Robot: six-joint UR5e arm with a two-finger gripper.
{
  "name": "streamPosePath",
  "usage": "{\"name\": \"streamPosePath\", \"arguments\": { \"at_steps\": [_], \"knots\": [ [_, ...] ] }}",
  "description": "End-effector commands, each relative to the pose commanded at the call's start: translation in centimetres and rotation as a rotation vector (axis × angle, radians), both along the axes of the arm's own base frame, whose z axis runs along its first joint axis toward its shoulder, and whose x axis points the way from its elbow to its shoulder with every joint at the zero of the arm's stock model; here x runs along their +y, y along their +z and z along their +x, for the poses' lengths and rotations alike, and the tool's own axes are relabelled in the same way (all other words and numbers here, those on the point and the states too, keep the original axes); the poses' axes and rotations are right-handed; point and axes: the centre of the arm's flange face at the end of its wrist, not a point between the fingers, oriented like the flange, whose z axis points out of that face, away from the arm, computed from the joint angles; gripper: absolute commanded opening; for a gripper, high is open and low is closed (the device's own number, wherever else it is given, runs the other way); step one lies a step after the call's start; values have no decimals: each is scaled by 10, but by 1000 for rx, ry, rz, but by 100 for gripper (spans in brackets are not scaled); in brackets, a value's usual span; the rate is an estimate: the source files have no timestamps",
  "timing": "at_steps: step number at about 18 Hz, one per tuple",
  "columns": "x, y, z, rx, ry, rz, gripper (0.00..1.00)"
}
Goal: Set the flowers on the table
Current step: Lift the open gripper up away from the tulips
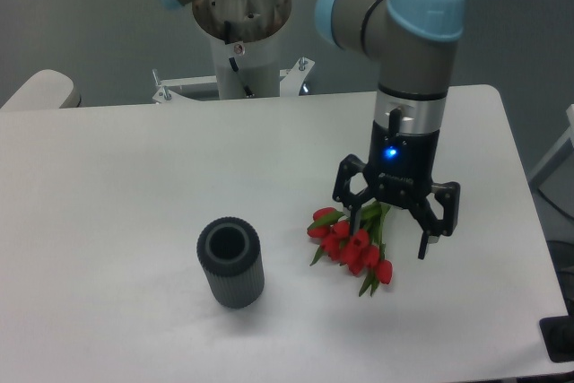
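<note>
The flowers, a small bunch of red tulips with green leaves, lie flat on the white table right of centre. Their stems run up and to the right and are hidden behind the gripper. My gripper hangs above the stem end of the bunch, just right of the blooms. Its fingers are spread wide apart, open, and nothing sits between them.
A dark grey ribbed cylinder stands upright left of the flowers, its open top showing. The arm's base column rises at the table's far edge. The table's right edge lies close to the gripper.
</note>
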Motion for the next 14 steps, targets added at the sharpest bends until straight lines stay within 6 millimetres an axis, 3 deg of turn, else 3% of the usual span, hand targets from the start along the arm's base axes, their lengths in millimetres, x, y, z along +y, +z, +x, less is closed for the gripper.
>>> {"name": "streamPosePath", "arguments": {
  "at_steps": [4, 14],
  "knots": [
    [-10, 2, -3, 20, -58, -28, 100],
    [-9, 7, 1, 45, -97, -41, 100]
  ]
}}
